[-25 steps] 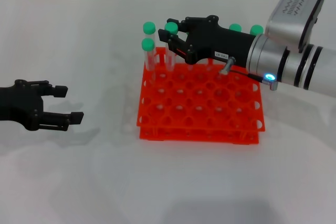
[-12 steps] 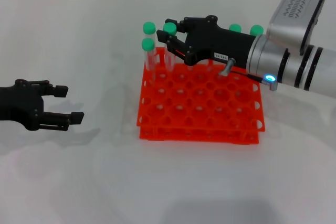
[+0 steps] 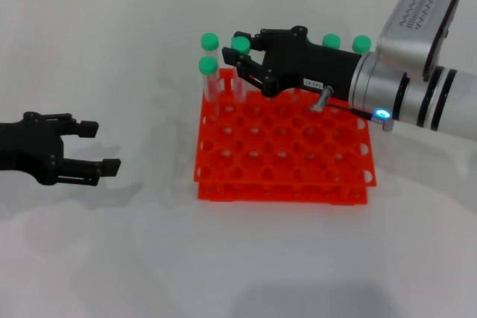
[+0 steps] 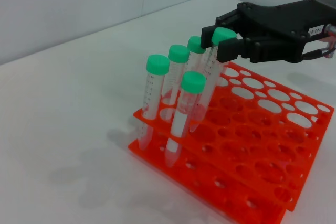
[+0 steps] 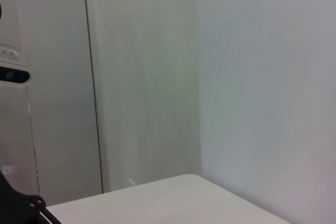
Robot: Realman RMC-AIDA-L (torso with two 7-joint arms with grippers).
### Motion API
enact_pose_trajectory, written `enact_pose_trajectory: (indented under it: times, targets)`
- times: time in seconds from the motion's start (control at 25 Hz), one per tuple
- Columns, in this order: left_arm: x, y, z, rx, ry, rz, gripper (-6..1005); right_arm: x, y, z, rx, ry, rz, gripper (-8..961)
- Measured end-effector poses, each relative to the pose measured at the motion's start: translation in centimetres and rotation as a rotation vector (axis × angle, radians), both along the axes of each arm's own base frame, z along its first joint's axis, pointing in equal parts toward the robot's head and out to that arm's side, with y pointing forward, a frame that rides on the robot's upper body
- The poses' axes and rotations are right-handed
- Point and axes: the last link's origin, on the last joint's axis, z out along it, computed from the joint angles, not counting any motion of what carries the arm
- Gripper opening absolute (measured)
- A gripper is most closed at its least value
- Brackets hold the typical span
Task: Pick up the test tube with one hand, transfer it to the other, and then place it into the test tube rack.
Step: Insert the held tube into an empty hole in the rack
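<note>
The orange-red test tube rack [image 3: 283, 188] stands mid-table, also in the left wrist view [image 4: 262, 182]. The test tube [image 3: 240, 44] with its green cap is held tilted above the rack near its left corner. My right gripper [image 3: 244, 63], the one with the white label, reaches in from the right and is shut on the tube just below the cap. The left wrist view shows the same grip [image 4: 224, 43] on the tilted tube [image 4: 222, 35]. My left gripper [image 3: 100, 147] hovers open and empty over the table, left of the rack.
Other green-capped tubes stand in the rack: two at the back-left corner [image 3: 211, 39] [image 3: 208, 65], two at the back right [image 3: 332, 41] [image 3: 361, 42]. The right arm's silver forearm [image 3: 417, 87] crosses above the rack's back right. The right wrist view shows a wall, the table's edge and a dark bit of the gripper.
The right gripper has shifted slightly left and to the front, and the held tube's cap now sits a little lower. The left gripper has stayed put.
</note>
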Motion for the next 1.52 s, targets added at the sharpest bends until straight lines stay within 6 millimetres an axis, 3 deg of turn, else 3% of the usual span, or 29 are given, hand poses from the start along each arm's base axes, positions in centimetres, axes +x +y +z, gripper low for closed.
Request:
enact_pose_trajectory:
  times: [1.52]
  targets:
    - [0.07, 0.12, -0.85, -0.034, 0.025, 0.0, 867, 0.35, 0.35, -0.68, -0.011, -0.014, -0.065, 265]
